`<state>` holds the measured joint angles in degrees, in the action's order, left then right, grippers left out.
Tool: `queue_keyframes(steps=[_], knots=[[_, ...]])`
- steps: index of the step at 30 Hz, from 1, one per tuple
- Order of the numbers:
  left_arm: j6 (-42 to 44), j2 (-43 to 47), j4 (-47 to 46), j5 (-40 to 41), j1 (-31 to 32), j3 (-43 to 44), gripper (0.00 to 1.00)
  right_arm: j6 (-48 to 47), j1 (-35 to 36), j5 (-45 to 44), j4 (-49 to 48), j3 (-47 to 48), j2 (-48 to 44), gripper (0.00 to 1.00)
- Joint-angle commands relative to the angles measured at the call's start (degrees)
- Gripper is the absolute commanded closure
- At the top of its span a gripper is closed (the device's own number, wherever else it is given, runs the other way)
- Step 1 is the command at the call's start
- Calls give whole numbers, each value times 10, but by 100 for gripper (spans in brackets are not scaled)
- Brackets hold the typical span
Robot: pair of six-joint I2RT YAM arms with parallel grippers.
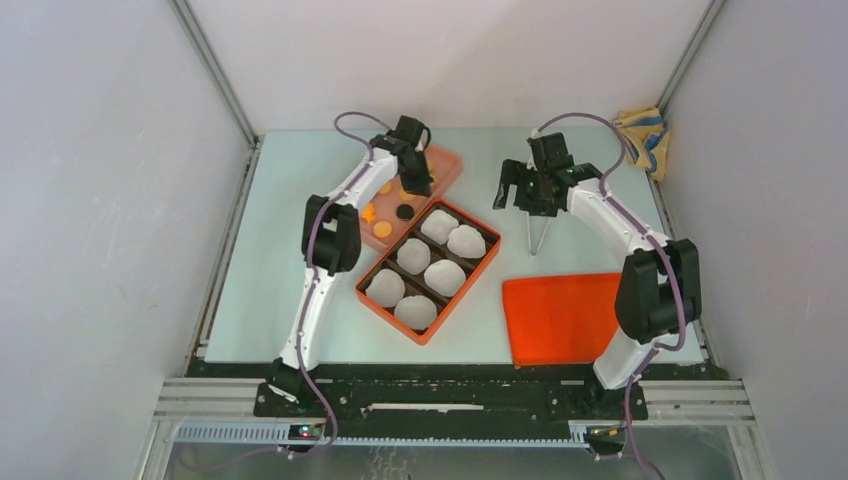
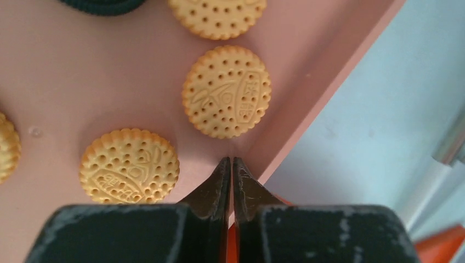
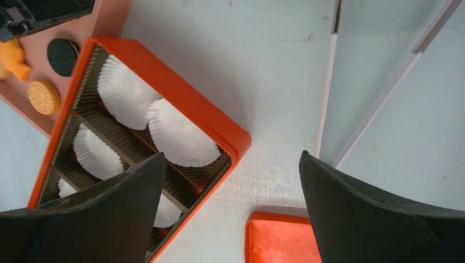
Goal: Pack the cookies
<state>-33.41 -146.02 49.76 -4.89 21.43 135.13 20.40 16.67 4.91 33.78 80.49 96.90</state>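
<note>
Cookies (image 2: 226, 91) lie loose on the pink tray (image 2: 82, 82) at the far edge of the tabletop, left of centre. Mostly round orange biscuits, plus two black cookies (image 1: 405, 212) and a star-shaped cookie (image 1: 368, 213).

Left tool (image 2: 231, 164): tips pinched together on nothing, low over the tray and right at its rim. One biscuit sits just ahead, a second biscuit (image 2: 129, 166) is close on its left.

Orange box (image 1: 465, 291) sits mid-tabletop, just beside the tray. It has six white paper cups (image 1: 439, 226), with no cookie visible in any.

Right tool (image 3: 231, 155): spread wide, empty, hovering over bare tabletop off the box's far corner. Orange lid (image 1: 560, 318) lies flat toward the near-right corner.

Risks as I read it:
- Flat discs on a flat tray give little edge to pinch. The tips could skid a biscuit into the rim, or chip it if they close hard.
- The tool is tight to the rim, so opening there may catch the wall and shove the tray.
- Paper cups look light, and a high drop could tip or shift one.
- Both arms are close to the box and could clash if both reach in.
</note>
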Motion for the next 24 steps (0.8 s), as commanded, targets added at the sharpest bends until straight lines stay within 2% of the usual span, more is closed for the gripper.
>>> queue_keyframes(steps=[1,5,9,13,16,20,24], knots=[[11,-30,-18,-122,38,15,90,22,6,-7,12,-3,22,1],[31,-22,-26,-177,57,4,90,24,15,6,11,-17,23,1],[45,45,-52,-110,67,-67,90,11,45,-30,9,-43,-8,2],[38,175,-84,52,67,-197,89,-4,86,-49,35,-59,-49,2],[35,311,-127,131,76,-353,89,-4,104,-78,42,-77,-82,2],[24,444,-125,185,110,-495,88,-4,102,-79,39,-79,-102,1],[-32,501,-109,157,141,-623,92,-5,95,-72,34,-78,-105,1]])
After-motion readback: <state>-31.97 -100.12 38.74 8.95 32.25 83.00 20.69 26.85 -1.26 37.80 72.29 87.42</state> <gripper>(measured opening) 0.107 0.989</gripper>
